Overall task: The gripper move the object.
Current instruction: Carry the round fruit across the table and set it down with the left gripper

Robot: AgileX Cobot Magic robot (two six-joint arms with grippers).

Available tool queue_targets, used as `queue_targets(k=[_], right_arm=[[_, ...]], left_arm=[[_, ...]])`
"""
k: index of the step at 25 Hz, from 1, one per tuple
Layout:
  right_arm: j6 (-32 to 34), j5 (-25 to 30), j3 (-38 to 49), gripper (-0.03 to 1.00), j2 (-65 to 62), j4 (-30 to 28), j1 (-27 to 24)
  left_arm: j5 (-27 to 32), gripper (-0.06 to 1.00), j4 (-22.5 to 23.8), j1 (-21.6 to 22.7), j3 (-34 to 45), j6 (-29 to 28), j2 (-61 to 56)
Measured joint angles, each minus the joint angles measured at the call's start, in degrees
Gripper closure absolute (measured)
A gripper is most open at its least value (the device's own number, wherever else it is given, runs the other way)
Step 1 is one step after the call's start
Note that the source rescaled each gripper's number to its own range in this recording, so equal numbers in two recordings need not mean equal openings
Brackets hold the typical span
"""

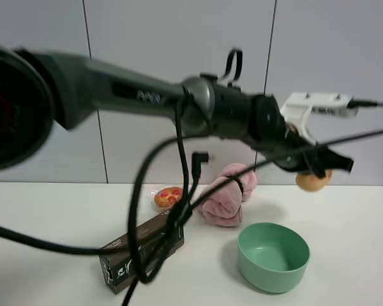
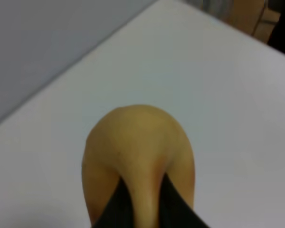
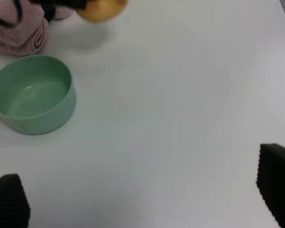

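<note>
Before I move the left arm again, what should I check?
1. Grasp: ok. The left end effector is shut on the round yellow-orange fruit.
2. Lift: ok. The fruit hangs above the white table, not touching it.
3. Grip depth: cannot tell. The left wrist view shows only the fingertips against the fruit.
4. Round green plastic bowl: ok. It is upright and empty, nearer the camera than the fruit, not under it.
5. Right end effector: ok. It is open, apart from the bowl.
6. Black cables: not ok. They hang down to the brown cardboard box.
</note>
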Motion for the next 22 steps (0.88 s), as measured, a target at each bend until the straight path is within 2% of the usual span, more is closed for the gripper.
queue_targets(k=[7, 14, 18, 20, 22], right_arm=[[0.0, 0.0, 0.0, -0.03, 0.0, 0.0, 0.0], [0.0, 0.0, 0.0, -0.03, 0.0, 0.0, 0.0], [0.0, 0.0, 0.0, -0.03, 0.0, 0.0, 0.0], [0.0, 0.0, 0.0, -0.03, 0.0, 0.0, 0.0], [0.0, 0.0, 0.0, -0.03, 0.0, 0.0, 0.0]], left_arm=[[16.91, 0.94, 8.25, 1.5, -0.19, -0.47, -14.65], [41.73, 0.94, 13.84, 8.91, -0.19, -9.59, -18.0], [53.53, 0.94, 19.15, 12.91, -0.19, -11.11, -18.72], [57.46, 0.94, 20.31, 15.11, -0.19, -11.22, -19.57], [58.28, 0.94, 20.51, 17.6, 0.11, -11.29, -20.92]])
